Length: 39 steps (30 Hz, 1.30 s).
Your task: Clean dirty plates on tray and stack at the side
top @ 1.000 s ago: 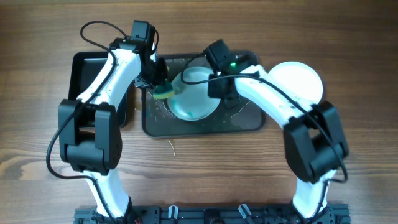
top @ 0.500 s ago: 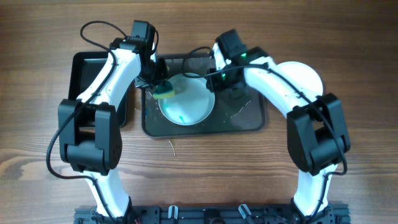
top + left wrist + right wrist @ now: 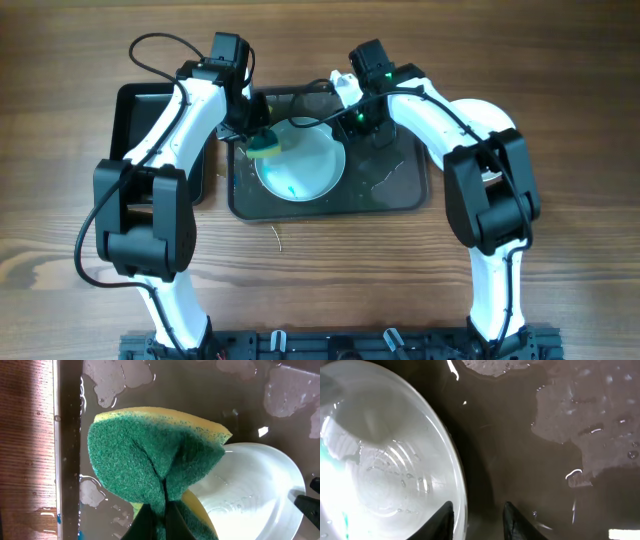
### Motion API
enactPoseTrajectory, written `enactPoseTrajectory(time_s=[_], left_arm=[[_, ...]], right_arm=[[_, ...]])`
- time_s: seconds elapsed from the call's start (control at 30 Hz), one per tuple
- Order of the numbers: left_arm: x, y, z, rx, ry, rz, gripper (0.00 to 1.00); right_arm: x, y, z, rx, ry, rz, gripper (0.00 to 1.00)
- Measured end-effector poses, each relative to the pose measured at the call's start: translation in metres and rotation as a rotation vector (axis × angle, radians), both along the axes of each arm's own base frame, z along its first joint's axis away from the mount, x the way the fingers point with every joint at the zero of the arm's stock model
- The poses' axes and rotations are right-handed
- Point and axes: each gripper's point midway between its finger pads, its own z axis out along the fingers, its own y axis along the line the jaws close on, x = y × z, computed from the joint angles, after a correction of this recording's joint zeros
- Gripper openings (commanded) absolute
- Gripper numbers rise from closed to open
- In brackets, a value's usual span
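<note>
Pincer work on one plate (image 3: 305, 170), lying in the left half of the tray (image 3: 395, 190), which sits toward the far edge of the tabletop (image 3: 60, 60). Nearest, a teal smear (image 3: 290, 190) marks the plate's near side, so wiping is judged unfinished. Beyond, left pincer (image 3: 160, 522) is pressed together on a folded sponge (image 3: 150, 465) over the plate's left rim, ready to scrub. Farthest, right pincer (image 3: 479, 520), spread, straddles the far-right rim, probably to steady it.

Wooden table (image 3: 60, 60) bears grey tray (image 3: 395, 197), black tray (image 3: 130, 110), white plate (image 3: 495, 115)
</note>
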Motion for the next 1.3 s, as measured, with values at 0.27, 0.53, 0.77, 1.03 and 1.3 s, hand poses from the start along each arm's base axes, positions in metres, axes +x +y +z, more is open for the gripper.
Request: enactPoseTrajectory(time_s=[0.27, 0.53, 0.77, 1.03, 1.3], left_arm=[[0.002, 0.000, 0.000, -0.001, -0.006, 0.000, 0.04], [0.002, 0.000, 0.000, -0.001, -0.006, 0.000, 0.04], [0.002, 0.000, 0.000, -0.001, -0.006, 0.000, 0.04], [0.002, 0.000, 0.000, -0.001, -0.006, 0.000, 0.04], [0.002, 0.000, 0.000, -0.001, -0.006, 0.000, 0.04]], right_arm=[[-0.001, 0.000, 0.000, -0.001, -0.005, 0.023, 0.19], [-0.004, 0.000, -0.010, -0.002, 0.017, 0.025, 0.13], [-0.005, 0.001, -0.015, 0.007, 0.054, -0.019, 0.04], [-0.009, 0.000, -0.015, 0.030, 0.176, -0.240, 0.04], [-0.028, -0.016, -0.017, -0.054, 0.398, -0.668, 0.04]])
